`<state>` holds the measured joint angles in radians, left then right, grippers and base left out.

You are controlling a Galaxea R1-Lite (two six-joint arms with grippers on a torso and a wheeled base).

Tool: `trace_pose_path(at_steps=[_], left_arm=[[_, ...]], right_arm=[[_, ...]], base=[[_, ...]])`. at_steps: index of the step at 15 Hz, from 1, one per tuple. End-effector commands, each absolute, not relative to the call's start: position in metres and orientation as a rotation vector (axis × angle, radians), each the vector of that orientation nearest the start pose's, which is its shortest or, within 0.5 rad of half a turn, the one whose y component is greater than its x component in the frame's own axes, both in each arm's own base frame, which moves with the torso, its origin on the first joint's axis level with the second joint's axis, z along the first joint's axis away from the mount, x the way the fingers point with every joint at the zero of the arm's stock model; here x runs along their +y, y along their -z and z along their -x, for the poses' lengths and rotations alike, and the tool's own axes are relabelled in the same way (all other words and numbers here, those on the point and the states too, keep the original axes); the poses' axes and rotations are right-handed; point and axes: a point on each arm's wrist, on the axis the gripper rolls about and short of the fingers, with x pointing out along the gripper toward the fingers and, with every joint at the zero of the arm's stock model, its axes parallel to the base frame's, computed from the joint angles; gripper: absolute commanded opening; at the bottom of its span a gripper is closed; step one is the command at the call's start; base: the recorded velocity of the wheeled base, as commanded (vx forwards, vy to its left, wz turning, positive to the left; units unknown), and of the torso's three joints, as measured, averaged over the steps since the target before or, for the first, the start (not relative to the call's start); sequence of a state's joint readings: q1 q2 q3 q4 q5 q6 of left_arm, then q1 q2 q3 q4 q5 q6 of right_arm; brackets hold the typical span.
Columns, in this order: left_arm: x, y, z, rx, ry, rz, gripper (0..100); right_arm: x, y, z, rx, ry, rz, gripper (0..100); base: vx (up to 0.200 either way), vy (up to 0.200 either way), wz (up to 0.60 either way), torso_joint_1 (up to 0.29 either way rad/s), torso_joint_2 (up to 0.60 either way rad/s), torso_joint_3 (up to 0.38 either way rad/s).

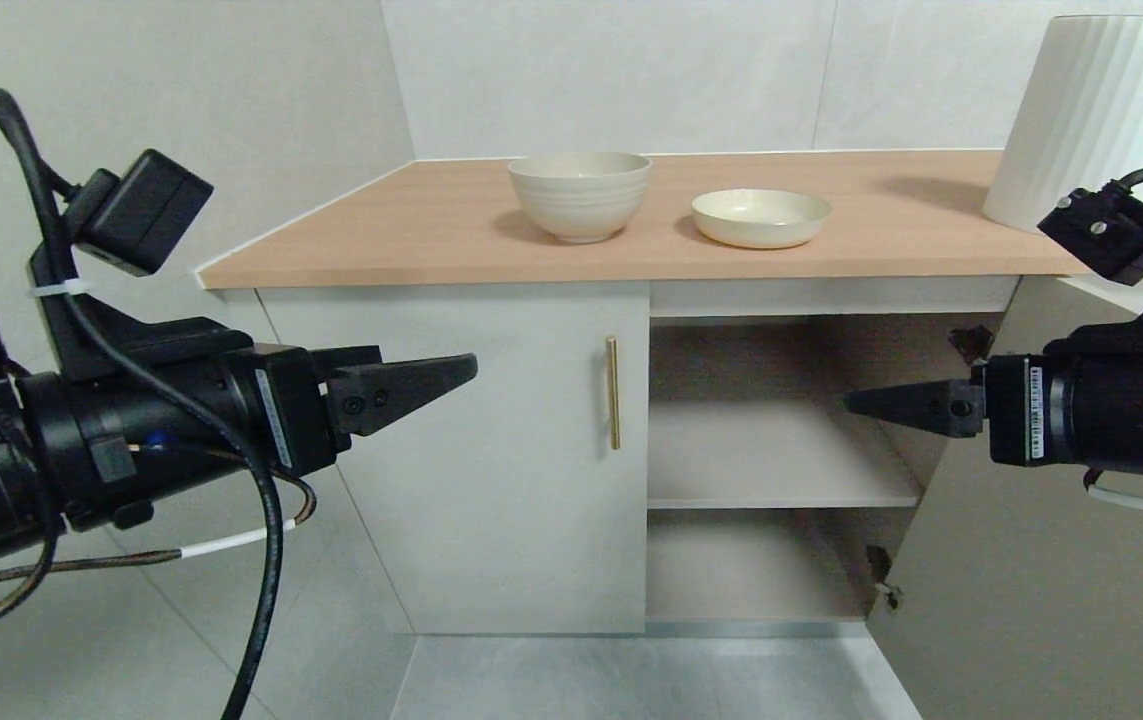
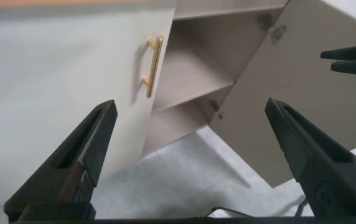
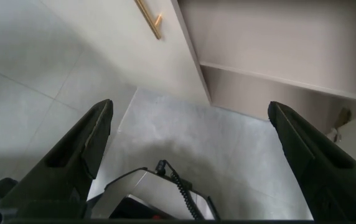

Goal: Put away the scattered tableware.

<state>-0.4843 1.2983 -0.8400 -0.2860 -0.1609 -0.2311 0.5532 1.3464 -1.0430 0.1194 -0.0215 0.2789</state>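
Note:
A deep cream bowl [image 1: 580, 193] and a shallow cream dish [image 1: 760, 216] stand side by side on the wooden countertop [image 1: 431, 240]. Below them the cabinet's right door [image 1: 1021, 560] hangs open, showing a bare shelf [image 1: 771, 455] and a bare floor board under it. My left gripper [image 1: 466, 368] is held level in front of the shut left door, well below the bowl, open with nothing between its fingers [image 2: 81, 158]. My right gripper [image 1: 856, 402] points toward the open compartment at shelf height, open and empty too, its fingers [image 3: 81, 149] spread wide.
A tall white ribbed vessel [image 1: 1101, 115] stands at the counter's far right. The shut left door carries a brass handle [image 1: 612, 392]. Tiled walls close the left side and back; grey floor tiles [image 1: 631, 680] lie in front of the cabinet.

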Motion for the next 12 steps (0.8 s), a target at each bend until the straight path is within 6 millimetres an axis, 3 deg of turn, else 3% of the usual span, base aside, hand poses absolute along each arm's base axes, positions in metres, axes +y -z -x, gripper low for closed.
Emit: trace_pose_path(at_steps=[1,5,9,12], left_arm=[[-0.101,-0.262,-0.184,0.245,0.620,0.195,100],[-0.101,-0.263,-0.184,0.243,0.620,0.195,100],[-0.099,-0.265,-0.181,0.231,0.623,0.198,100],[-0.095,-0.271,-0.173,0.201,0.633,0.203,100]], right_arm=[[0.113,-0.271,-0.183,0.474,-0.465,-0.149,100],[0.112,-0.272,-0.181,0.477,-0.478,-0.150,100],[0.104,-0.279,-0.161,0.474,-0.641,-0.188,100],[0.101,-0.281,-0.157,0.461,-0.649,-0.187,100]], base=[[0.200,0.000,0.00,-0.007,0.00,0.012],[0.200,0.000,0.00,0.001,0.00,0.001],[0.200,0.000,0.00,0.002,0.00,-0.001],[0.000,0.000,0.00,0.000,0.00,0.000]])
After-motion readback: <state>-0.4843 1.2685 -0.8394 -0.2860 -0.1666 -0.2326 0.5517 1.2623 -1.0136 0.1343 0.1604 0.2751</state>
